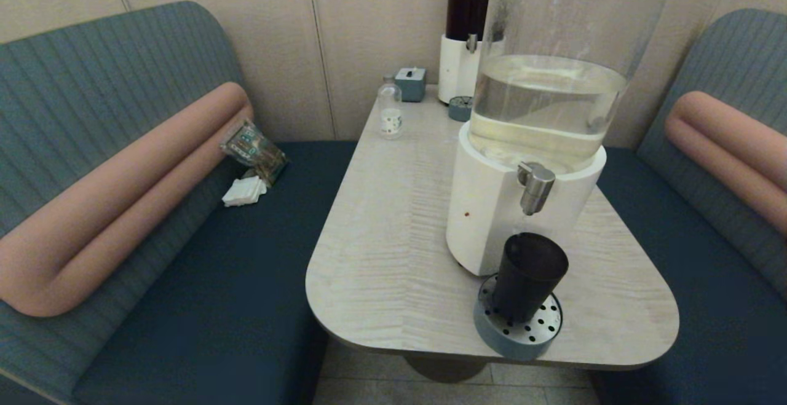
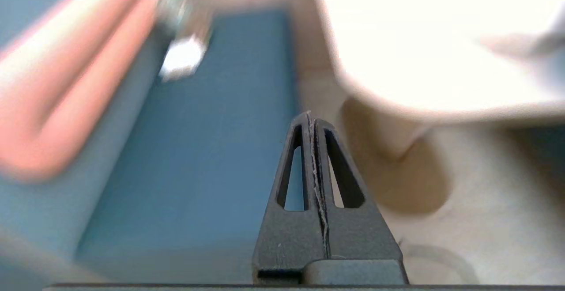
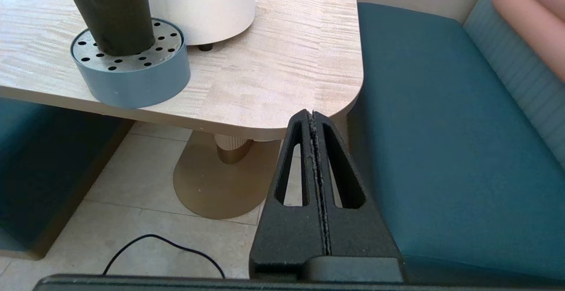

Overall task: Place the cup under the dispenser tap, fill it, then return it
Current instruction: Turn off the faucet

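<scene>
The dark tapered cup stands upright on the round grey drip tray, directly below the steel tap of the big white-based dispenser with pale liquid. The right wrist view shows the cup's lower part on that perforated tray. Neither arm appears in the head view. My left gripper is shut and empty, low beside the table over the blue bench. My right gripper is also shut and empty, below the table's near right corner.
A second dispenser with dark liquid stands at the table's far end, with a small clear bottle and a grey box nearby. Blue benches flank the table. A black cable lies on the floor.
</scene>
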### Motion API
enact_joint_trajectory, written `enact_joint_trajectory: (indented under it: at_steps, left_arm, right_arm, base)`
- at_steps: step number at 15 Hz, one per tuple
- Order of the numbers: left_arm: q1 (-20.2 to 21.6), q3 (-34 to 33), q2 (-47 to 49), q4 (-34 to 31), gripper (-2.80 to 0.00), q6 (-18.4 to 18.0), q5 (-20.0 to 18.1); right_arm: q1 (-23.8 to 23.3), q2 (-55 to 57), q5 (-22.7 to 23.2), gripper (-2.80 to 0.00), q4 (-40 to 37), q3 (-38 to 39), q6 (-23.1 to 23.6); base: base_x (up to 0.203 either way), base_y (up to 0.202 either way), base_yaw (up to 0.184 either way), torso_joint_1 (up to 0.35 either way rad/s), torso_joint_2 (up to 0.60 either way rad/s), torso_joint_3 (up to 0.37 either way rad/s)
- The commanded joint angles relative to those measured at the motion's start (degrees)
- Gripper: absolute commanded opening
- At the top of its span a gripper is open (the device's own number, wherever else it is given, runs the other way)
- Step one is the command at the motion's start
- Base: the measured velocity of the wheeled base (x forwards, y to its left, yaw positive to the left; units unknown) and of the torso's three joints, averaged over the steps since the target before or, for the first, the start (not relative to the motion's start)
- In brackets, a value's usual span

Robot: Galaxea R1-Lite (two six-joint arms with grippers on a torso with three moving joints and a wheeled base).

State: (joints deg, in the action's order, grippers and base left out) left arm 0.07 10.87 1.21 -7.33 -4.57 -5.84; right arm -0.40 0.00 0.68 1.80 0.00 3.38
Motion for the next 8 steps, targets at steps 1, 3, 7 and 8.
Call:
enact_joint_trajectory:
  at_steps: [1, 3, 7, 8]
  left_arm:
    - [-0.11, 8.94, 6.4, -0.38, -2.8, 1.92, -2.31]
    - [-0.46, 20.27, 20.5, 1.08, -2.8, 7.64, -4.77]
    - [-0.81, 39.36, 49.71, 8.56, -2.8, 27.29, -14.19]
    - [-0.86, 42.49, 56.15, 10.14, -2.8, 34.7, -16.56]
  right_arm:
    - [0.05, 0.09, -0.03, -2.8, -0.01, 0.67, 0.05]
    - [0.05, 0.09, 0.02, -2.8, -0.04, 0.62, 0.05]
    - [0.05, 0.09, -0.05, -2.8, 0.05, 0.62, 0.05]
    - [0.03, 0.09, 0.02, -2.8, -0.02, 0.63, 0.05]
  base:
    - [0.0, 0.0, 0.0, 0.0, 0.0, 0.0]
    - [0.0, 0.0, 0.0, 0.0, 0.0, 0.0]
    - [0.0, 0.0, 0.0, 0.0, 0.0, 0.0]
    - [0.0, 0.0, 0.0, 0.0, 0.0, 0.0]
